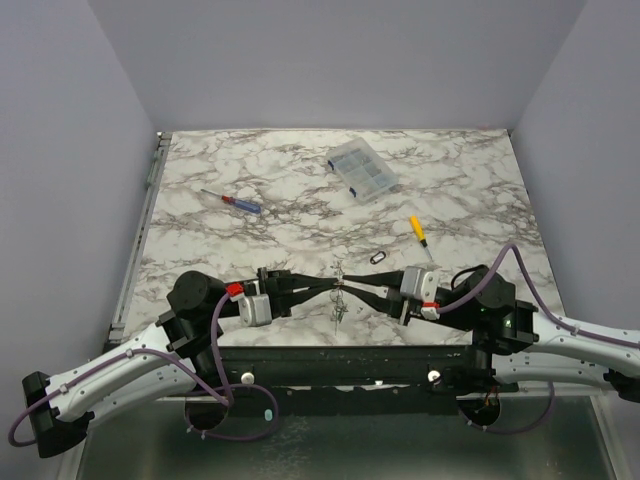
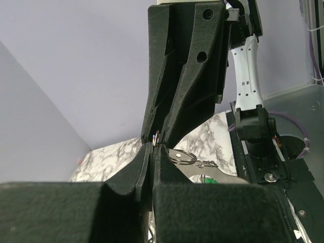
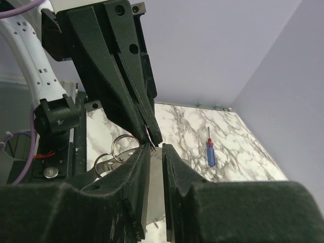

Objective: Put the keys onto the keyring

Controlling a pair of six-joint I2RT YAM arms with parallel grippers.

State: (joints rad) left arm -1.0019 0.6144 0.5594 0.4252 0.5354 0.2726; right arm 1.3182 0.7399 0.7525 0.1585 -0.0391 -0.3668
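Keys, thin silvery metal, hang with the steel-wire keyring high over the marble table, between both tips. Left gripper fingers are pressed together on the ring wire; right gripper fingers stand narrowly apart. Light, stiff, slippery: I'd pinch a key by its flat bow.

You've got left gripper and right gripper tip to tip over front centre of the table, keys between them. Behind: screwdriver left, box centre-right, second screwdriver right.
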